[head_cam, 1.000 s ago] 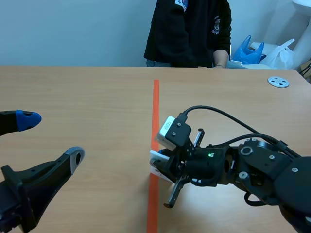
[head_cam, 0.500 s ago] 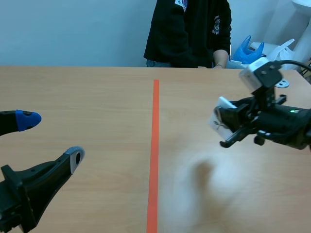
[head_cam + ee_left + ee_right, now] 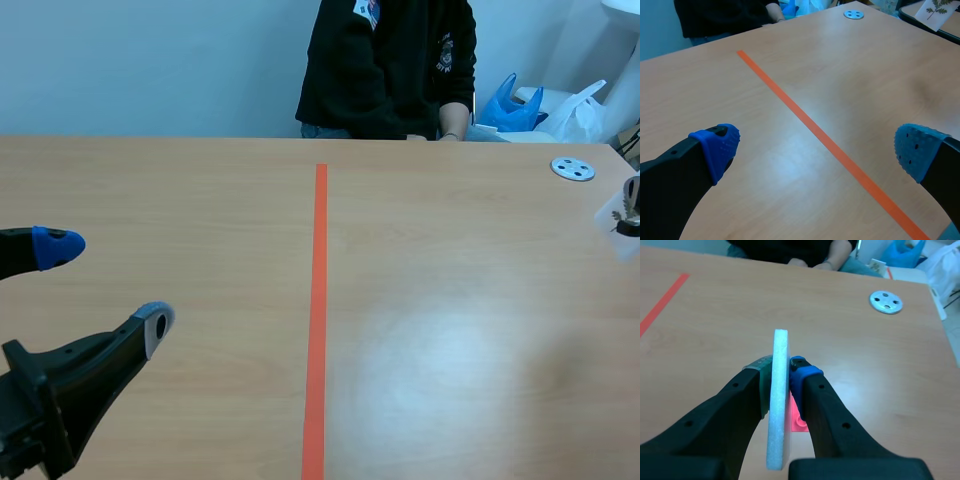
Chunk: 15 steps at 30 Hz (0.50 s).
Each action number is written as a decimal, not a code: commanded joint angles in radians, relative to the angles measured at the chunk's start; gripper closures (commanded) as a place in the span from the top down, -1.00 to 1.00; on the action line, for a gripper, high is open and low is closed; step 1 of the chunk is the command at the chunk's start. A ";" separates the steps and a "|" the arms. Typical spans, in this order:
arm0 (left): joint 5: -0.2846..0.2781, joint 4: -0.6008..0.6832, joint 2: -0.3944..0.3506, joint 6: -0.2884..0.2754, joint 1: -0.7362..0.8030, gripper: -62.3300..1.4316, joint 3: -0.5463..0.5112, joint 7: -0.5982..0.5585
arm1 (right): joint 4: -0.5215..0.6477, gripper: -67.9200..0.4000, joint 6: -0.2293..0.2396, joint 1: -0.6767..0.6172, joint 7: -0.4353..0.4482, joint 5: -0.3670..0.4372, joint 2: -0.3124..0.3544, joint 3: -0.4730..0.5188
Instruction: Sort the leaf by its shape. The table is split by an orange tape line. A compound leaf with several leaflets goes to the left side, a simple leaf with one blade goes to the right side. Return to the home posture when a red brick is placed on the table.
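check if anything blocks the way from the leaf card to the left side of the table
Nothing visible does. The right gripper is shut on the leaf card out at the right; the grey disc lies farther back, off the path to the orange tape line.

loads of room over the table (image 3: 200,190) middle; metal disc (image 3: 573,169) sits far right, person (image 3: 390,70) at the far edge

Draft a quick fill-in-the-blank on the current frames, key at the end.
The right end effector is ___ on the white card.
The left end effector is ___, holding nothing.
The tape line is ___ in colour.
The grey disc lies to the tape line's ___.
Missing: shut; open; orange; right.
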 commanded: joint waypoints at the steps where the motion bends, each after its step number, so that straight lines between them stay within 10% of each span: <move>1: -0.006 0.014 0.007 -0.002 -0.003 1.00 0.003 -0.013 | -0.058 -0.94 -0.002 0.047 0.029 0.010 0.005 -0.018; 15: -0.006 0.014 0.007 -0.002 -0.003 1.00 0.003 -0.013 | -0.532 -0.94 -0.118 0.343 0.223 -0.126 -0.036 -0.148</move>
